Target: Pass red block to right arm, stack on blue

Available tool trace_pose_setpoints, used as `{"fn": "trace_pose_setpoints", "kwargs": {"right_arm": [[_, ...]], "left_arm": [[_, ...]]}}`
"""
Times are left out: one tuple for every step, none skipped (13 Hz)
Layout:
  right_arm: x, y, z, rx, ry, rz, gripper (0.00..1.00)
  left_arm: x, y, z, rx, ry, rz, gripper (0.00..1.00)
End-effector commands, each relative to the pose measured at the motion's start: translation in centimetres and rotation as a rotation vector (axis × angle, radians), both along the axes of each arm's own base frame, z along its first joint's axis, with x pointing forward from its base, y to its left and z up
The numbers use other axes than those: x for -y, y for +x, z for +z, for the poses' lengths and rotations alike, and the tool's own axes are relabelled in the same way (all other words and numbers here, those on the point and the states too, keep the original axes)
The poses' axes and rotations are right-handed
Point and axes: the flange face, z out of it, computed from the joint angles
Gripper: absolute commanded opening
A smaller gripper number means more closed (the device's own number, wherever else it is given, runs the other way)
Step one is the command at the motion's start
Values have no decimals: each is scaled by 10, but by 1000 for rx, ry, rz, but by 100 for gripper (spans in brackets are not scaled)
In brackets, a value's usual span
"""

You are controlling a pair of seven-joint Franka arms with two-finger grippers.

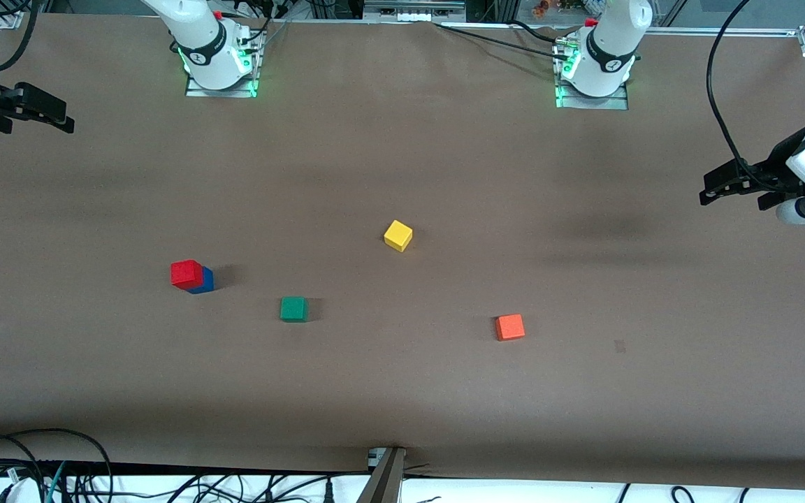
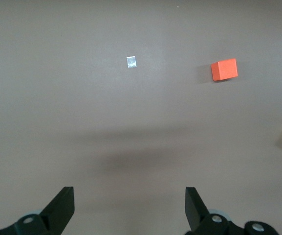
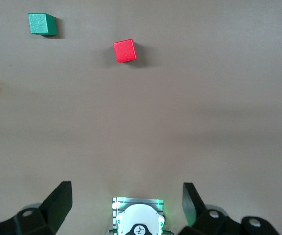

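The right hand (image 1: 60, 122) hangs spread and empty over the surface's (image 1: 402, 391) edge at its own arm's end; the left hand (image 1: 713, 192) waits likewise spread at the other end. The red block (image 1: 186, 273) already sits on the blue (image 1: 204, 282), well apart from both hands, nearer the right one; the step now seems to be keeping both clear of the stack

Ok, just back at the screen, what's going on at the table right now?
Nothing is being handled. The red block sits stacked on the blue cube toward the right arm's end of the table. The right gripper and the left gripper are both open and empty, each pulled back to its own end of the table. The green cube, yellow cube and orange cube lie loose on the table.
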Motion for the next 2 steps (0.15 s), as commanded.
{"fn": "trace_pose_setpoints", "kwargs": {"right_arm": [[-2, 0, 4, -2, -13, -4, 100], [-2, 0, 4, -1, -14, -4, 100]], "left_arm": [[0, 0, 6, -2, 8, -17, 100], [-1, 0, 6, -2, 8, -14, 100]]}}
